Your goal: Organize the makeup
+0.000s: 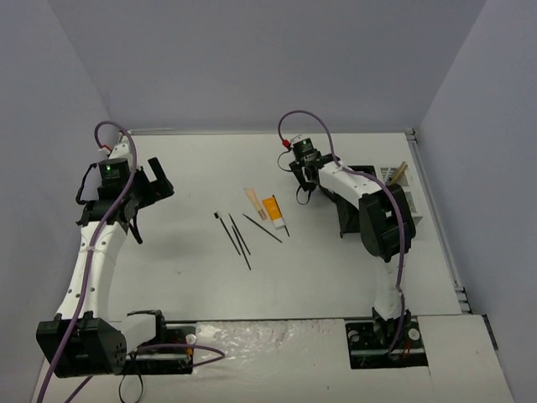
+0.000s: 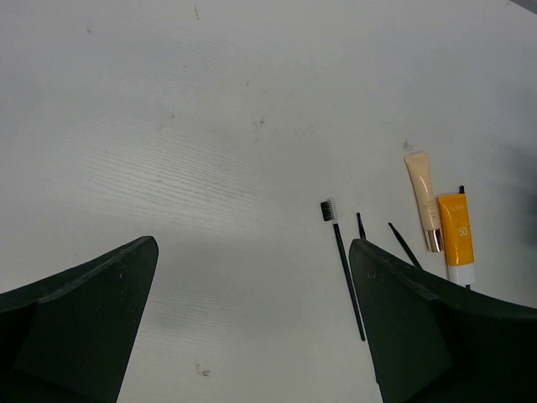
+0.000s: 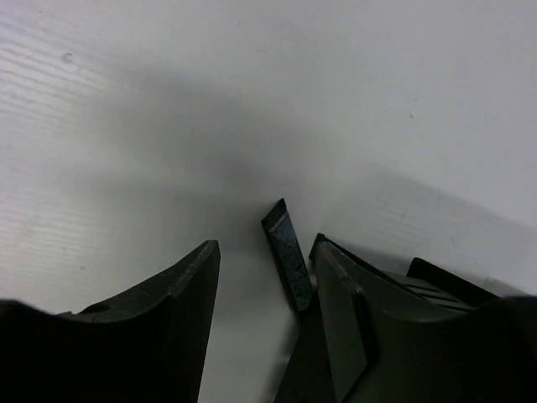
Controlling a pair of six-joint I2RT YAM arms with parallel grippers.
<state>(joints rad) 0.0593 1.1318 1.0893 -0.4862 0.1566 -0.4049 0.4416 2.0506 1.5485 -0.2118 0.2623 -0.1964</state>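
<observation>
Your left gripper (image 1: 155, 186) hung over the left side of the table (image 1: 336, 277), far from the arm bases. Its jaws were wide apart and held nothing. In the left wrist view bare table and a black brush showed below, between its fingers (image 2: 92, 311).

The makeup lay in the middle of the table, between the two grippers. A black brush (image 2: 345, 273) was the one most to the left. Two thin black pencils (image 1: 263, 228) lay just to its right. Next came a third black pencil, then a beige tube (image 2: 422, 197) and an orange tube (image 2: 458, 235), side by side.

Your right gripper (image 1: 304, 195) was just right of the orange tube, low over the table. Its jaws were apart. A dark flat stick (image 3: 288, 256) stood between them, close to one finger. You could not tell if it touched that finger, or what it was.

The holder (image 1: 401, 206) sat on the right side of the table, partly behind the right arm. Wooden sticks (image 1: 398, 174) stuck up out of it.
</observation>
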